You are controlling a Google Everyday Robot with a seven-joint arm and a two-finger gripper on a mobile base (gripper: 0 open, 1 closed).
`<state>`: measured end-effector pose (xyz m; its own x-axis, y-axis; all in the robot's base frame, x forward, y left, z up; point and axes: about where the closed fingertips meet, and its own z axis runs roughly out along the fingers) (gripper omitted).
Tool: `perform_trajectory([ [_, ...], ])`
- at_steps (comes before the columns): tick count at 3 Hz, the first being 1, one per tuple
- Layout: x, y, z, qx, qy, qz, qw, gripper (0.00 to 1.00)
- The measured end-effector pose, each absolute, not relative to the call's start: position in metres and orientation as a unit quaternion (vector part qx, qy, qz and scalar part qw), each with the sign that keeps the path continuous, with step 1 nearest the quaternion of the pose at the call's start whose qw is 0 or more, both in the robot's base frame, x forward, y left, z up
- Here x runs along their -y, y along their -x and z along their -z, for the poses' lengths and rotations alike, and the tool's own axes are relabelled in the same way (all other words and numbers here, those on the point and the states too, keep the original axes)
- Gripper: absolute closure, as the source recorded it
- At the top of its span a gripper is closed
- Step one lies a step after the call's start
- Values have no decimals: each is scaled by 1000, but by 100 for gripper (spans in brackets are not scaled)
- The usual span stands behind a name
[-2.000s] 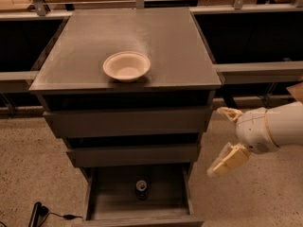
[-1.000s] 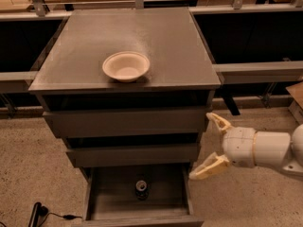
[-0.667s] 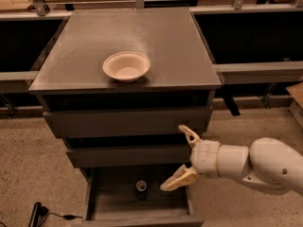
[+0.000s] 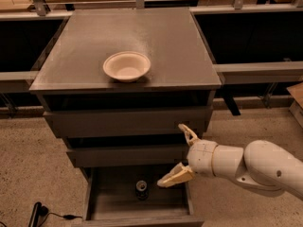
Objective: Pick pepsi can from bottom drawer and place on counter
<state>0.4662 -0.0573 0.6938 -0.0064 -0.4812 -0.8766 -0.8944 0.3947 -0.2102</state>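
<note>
Worktop (image 4: 161, 37) waited; we were at reach step. Claw (image 4: 182, 154) gaped near pepsi can (image 4: 141, 189) in btm drawer (image 4: 109, 207); next prob. lower & grip.

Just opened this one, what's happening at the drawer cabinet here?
A one-armed robot is going for the pepsi can, which stands upright in the open bottom drawer. Its pincer is open and sits low in front of the cabinet. The lower finger is just right of the can and not touching it. A cream bowl sits on the counter. The can has not been picked up yet.
</note>
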Motion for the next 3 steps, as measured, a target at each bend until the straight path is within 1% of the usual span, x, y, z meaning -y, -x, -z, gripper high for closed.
perform_trajectory([
  [1, 52, -473, -666, -685, 506, -205, 481, 0],
  [2, 27, -473, -585, -703, 522, -190, 445, 0],
  [3, 19, -483, -527, -719, 523, -160, 430, 0],
])
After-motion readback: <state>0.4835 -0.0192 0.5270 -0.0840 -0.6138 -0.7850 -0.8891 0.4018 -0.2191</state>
